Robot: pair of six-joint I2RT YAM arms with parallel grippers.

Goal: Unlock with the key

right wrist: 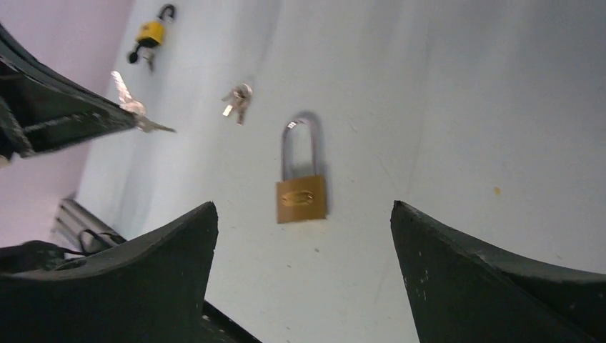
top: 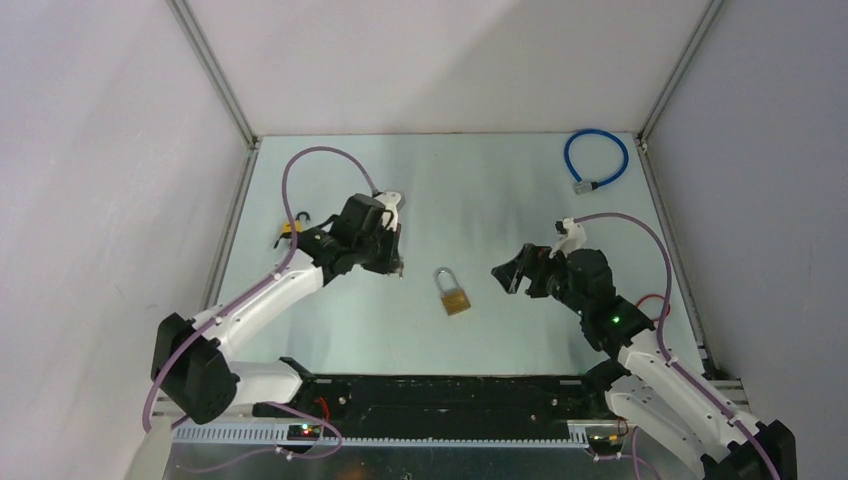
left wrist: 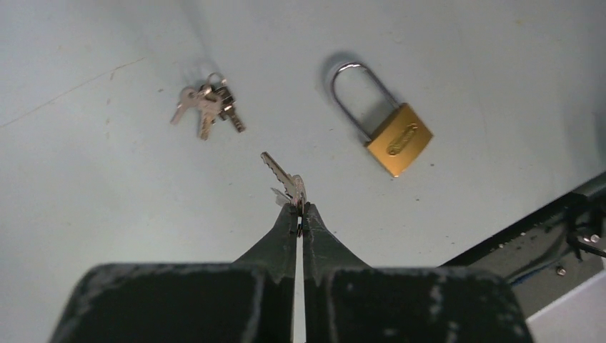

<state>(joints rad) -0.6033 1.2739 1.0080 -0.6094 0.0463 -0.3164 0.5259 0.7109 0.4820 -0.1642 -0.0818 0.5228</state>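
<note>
From the top camera I see the brass padlock (top: 455, 298) with its long steel shackle lying flat on the pale table (top: 500, 190), roughly midway between my two arms. The left gripper (top: 398, 264) hangs to its left and the right gripper (top: 512, 268) to its right, neither touching it. A blue looped cable (top: 596, 160) lies in the far right corner. A yellow-and-black padlock (top: 291, 229) sits by the left wall.

On the left wrist camera, the left gripper's jaws are pinched together on the bow of a small silver key (left wrist: 283, 176), its toothed blade sticking out ahead. The brass padlock lies ahead to the right, shackle pointing away. A bunch of silver keys (left wrist: 209, 106) lies ahead to the left, apart from it.

On the right wrist camera, the right gripper's jaws stand wide apart with nothing between them. The brass padlock lies on the table beyond, framed by the gap. The held key shows at the upper left.
</note>
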